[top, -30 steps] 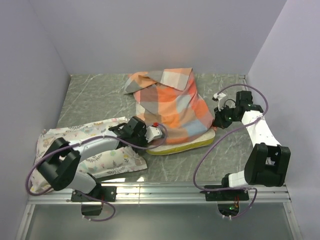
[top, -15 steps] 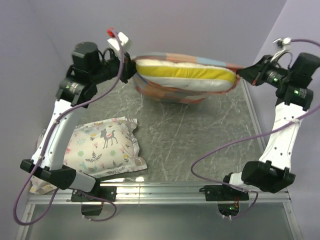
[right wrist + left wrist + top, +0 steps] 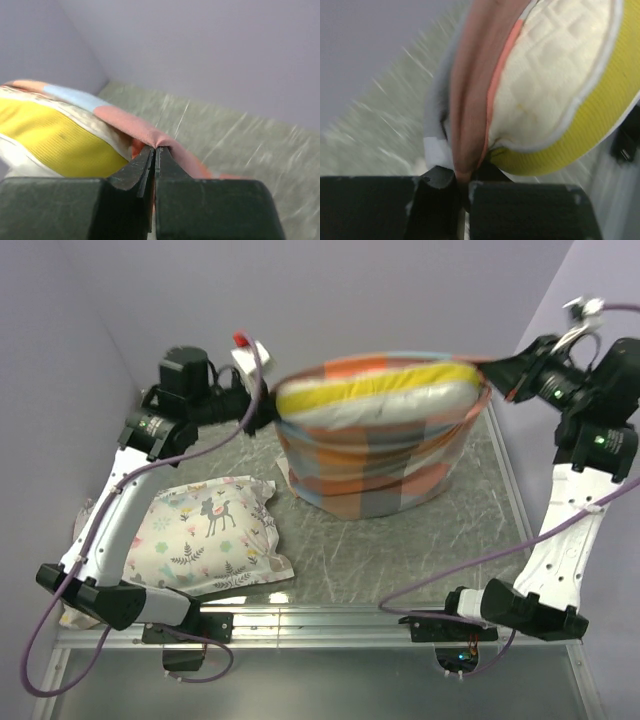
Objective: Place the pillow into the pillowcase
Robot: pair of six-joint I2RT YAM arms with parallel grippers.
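You hold pillowcase (image 3: 372,468) up by both mouth corners: left gripper (image 3: 462,181) clenched on left hem, right gripper (image 3: 154,150) clenched on right hem. Mouth faces up, likely so pillow (image 3: 375,388), yellow band showing at opening, sinks by own weight.

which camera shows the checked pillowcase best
The top external view: the whole pillowcase hangs between the left gripper and right gripper, pillow showing at its top. Left wrist shows only a pinched orange fold beside the pillow; right wrist only the pinched rim.
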